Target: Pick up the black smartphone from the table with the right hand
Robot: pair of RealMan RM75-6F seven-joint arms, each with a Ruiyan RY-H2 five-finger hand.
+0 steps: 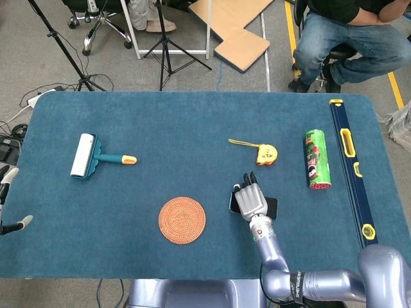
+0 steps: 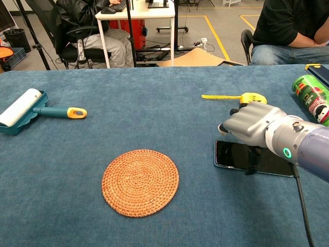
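Note:
The black smartphone (image 1: 272,208) (image 2: 232,154) lies flat, screen up, on the blue table right of centre. My right hand (image 1: 250,198) (image 2: 253,126) hovers over its middle and left part, palm down, fingers stretched toward the far side. Its thumb (image 2: 252,161) points down and touches the screen. Nothing is gripped; the phone rests on the cloth. In the head view the hand hides most of the phone. Of my left hand (image 1: 8,200), only pale fingertips show at the table's left edge, spread apart and holding nothing.
A woven round coaster (image 1: 182,220) (image 2: 140,182) lies left of the phone. Behind the phone lies a yellow tape measure (image 1: 265,153) (image 2: 251,97). To the right are a green can (image 1: 316,159) and a long blue spirit level (image 1: 353,173). A lint roller (image 1: 87,156) sits far left.

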